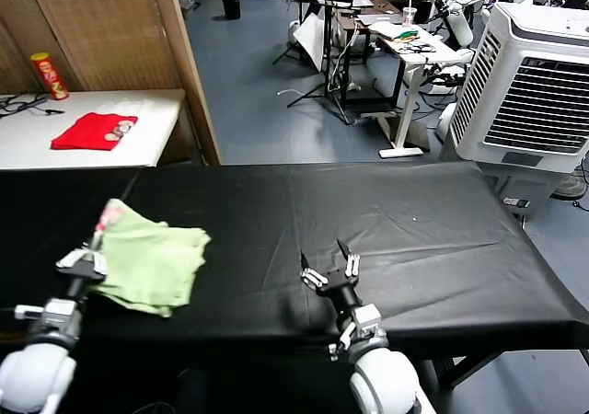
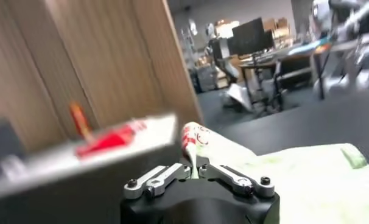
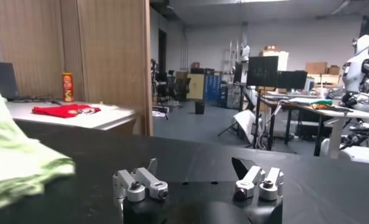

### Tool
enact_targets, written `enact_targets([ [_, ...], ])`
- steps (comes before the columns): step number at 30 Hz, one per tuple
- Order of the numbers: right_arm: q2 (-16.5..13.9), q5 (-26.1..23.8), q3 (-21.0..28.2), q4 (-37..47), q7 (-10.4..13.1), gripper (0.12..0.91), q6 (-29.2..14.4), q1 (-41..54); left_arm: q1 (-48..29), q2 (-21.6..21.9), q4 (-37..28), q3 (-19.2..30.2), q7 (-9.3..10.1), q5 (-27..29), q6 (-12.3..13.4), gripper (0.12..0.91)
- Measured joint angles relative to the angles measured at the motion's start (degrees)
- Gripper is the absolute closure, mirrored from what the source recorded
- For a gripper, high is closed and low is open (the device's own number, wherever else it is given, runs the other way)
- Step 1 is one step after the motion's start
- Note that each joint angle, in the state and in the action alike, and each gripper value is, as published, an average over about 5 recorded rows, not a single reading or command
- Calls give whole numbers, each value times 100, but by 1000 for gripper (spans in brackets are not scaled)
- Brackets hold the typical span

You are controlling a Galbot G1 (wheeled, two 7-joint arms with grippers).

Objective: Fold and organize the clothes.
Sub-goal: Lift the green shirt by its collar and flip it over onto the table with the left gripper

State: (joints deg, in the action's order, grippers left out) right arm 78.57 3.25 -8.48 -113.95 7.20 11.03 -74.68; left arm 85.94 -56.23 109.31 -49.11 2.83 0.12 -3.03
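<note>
The pale green T-shirt [image 1: 152,259] lies loosely folded on the left part of the black table [image 1: 414,239], with a bit of pink checkered print [image 1: 109,213] showing at its far left corner. My left gripper [image 1: 87,259] is at the shirt's left edge and is shut on a fold of the fabric; in the left wrist view the cloth [image 2: 294,176] runs up from between the closed fingertips of the left gripper [image 2: 193,165]. My right gripper [image 1: 329,265] hovers open over bare black cloth near the table's front middle, well right of the shirt [image 3: 17,164]. Nothing is between the right gripper's [image 3: 196,167] fingers.
A white side table [image 1: 156,110] behind at the left carries a small red folded garment [image 1: 92,131] and a red can [image 1: 48,74]. A wooden partition [image 1: 184,55] stands beside it. A white air cooler [image 1: 534,83] stands off the table's far right corner.
</note>
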Motion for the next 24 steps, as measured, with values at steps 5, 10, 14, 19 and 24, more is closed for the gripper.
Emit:
enact_targets([
  [5, 31, -19, 0, 40, -15, 227, -33, -47, 156, 189, 244, -225, 68, 744, 86, 879],
  [10, 113, -139, -32, 117, -65, 227, -88, -154, 237, -93, 669, 203, 140, 1408, 33, 879],
  [14, 129, -184, -110, 90, -103, 227, -123, -275, 183, -560, 609, 1051, 208, 1669, -5, 879],
  [19, 53, -144, -230, 16, -122, 227, -155, -421, 66, -1192, 395, 2160, 288, 1213, -219, 879],
  [24, -42, 8, -249, -11, -220, 227, -136, -460, -81, -1689, 279, 2936, 260, 995, -26, 855],
])
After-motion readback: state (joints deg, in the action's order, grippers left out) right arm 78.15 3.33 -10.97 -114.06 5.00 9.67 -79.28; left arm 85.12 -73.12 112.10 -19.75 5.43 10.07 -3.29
